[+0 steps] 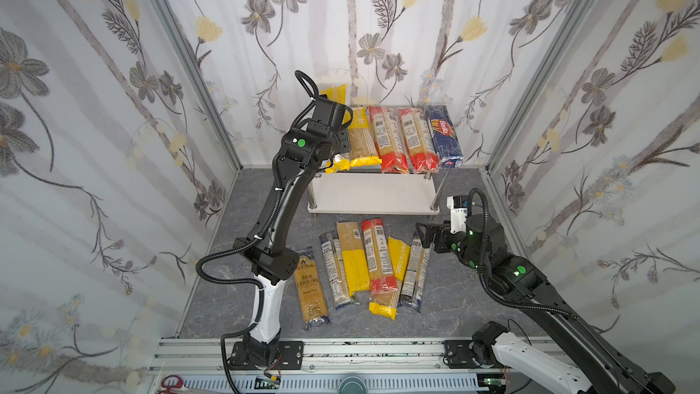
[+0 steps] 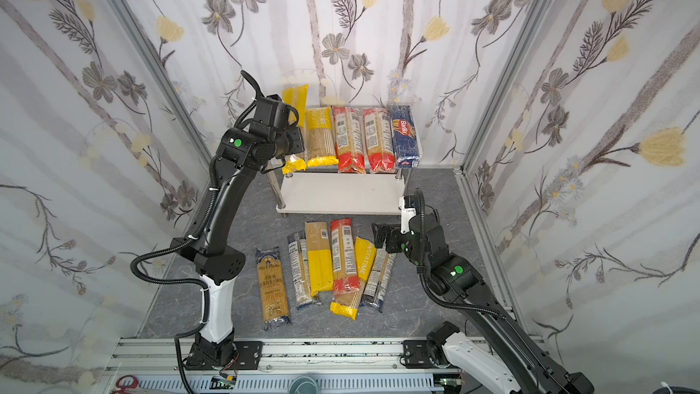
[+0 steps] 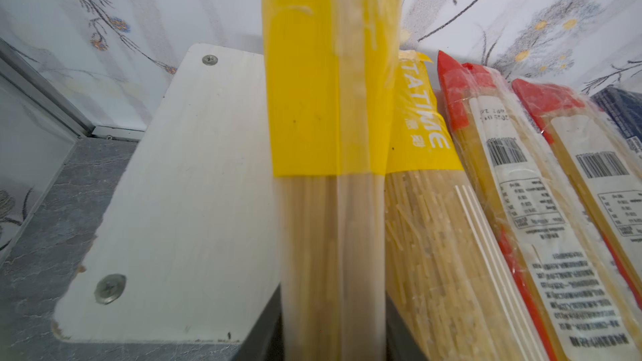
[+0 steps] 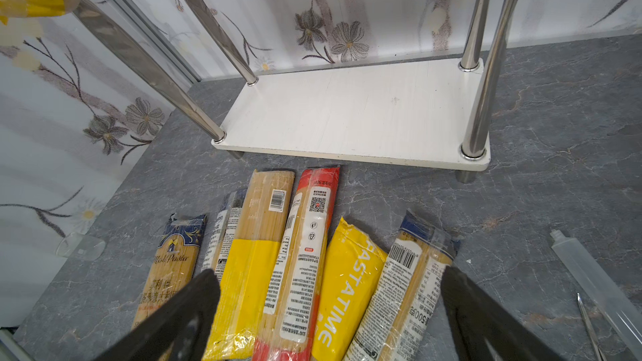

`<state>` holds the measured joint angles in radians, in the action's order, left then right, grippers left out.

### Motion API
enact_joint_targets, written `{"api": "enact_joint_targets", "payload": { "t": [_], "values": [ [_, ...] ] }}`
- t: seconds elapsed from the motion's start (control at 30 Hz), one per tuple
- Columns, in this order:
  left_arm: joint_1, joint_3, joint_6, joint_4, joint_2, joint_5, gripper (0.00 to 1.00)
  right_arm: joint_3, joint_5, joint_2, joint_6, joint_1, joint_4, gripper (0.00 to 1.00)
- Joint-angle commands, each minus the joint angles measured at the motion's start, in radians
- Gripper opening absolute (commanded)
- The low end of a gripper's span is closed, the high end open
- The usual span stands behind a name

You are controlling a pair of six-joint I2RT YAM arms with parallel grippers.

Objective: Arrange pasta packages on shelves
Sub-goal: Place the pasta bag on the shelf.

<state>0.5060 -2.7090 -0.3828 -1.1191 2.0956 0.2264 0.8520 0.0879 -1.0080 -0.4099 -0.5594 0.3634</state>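
Yellow plastic at both ends marked the pasta pack that stood between the fingers of your left pincer. The pack filled the gap from one finger to the other. The wrist view was blurred there, so I cannot tell you whether the pincer pressed on it or only stood around it.

In both top views this pack was tilted. Its far end rose against the back wall, and its near end hung over the front edge of the upper shelf, at the end of the rack nearest to your left arm.

Just beside it, four more packs lay flat on the upper shelf, side by side. They were a yellow pack, a red pack, a second red pack and a dark blue pack.

Your right pincer was wide open and held nothing. It hung above six packs that lay on the grey table, in front of the white lower shelf. These packs were close together and some overlapped. A clear syringe lay on the table near them.
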Motion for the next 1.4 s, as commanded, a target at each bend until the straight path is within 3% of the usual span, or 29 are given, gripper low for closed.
{"api": "enact_joint_targets", "payload": {
  "t": [0.0,0.07,0.2,0.37,0.67,0.87,1.1,1.23,1.37],
  "values": [
    [-0.006,0.007,-0.004,0.056,0.017,-0.020,0.58,-0.006,-0.009,-0.010,0.008,0.008,-0.036,1.00],
    [-0.006,0.021,-0.005,0.056,0.020,-0.024,0.62,-0.012,-0.014,-0.012,0.007,0.014,-0.042,1.00],
    [-0.006,0.039,-0.004,0.056,0.020,-0.031,0.63,-0.021,-0.025,-0.011,0.006,0.024,-0.044,1.00],
    [-0.006,0.036,0.004,0.060,0.041,-0.068,0.54,-0.034,-0.029,0.000,0.007,0.033,-0.043,1.00],
    [-0.001,0.006,0.028,0.086,0.075,-0.098,0.52,-0.037,-0.030,0.016,-0.001,0.042,-0.023,1.00],
    [-0.001,0.005,0.043,0.090,0.032,-0.040,0.70,-0.030,-0.027,0.016,-0.007,0.043,-0.017,1.00],
    [0.009,0.033,0.058,0.090,-0.117,0.068,0.92,-0.010,-0.018,0.022,-0.009,0.044,-0.008,1.00],
    [0.027,0.145,0.045,0.090,-0.239,0.114,0.93,0.002,-0.007,0.035,-0.008,0.044,0.014,1.00],
    [0.048,0.379,-0.014,0.098,-0.399,0.179,0.94,-0.010,-0.013,0.061,-0.010,0.044,0.030,1.00]
  ]
}}
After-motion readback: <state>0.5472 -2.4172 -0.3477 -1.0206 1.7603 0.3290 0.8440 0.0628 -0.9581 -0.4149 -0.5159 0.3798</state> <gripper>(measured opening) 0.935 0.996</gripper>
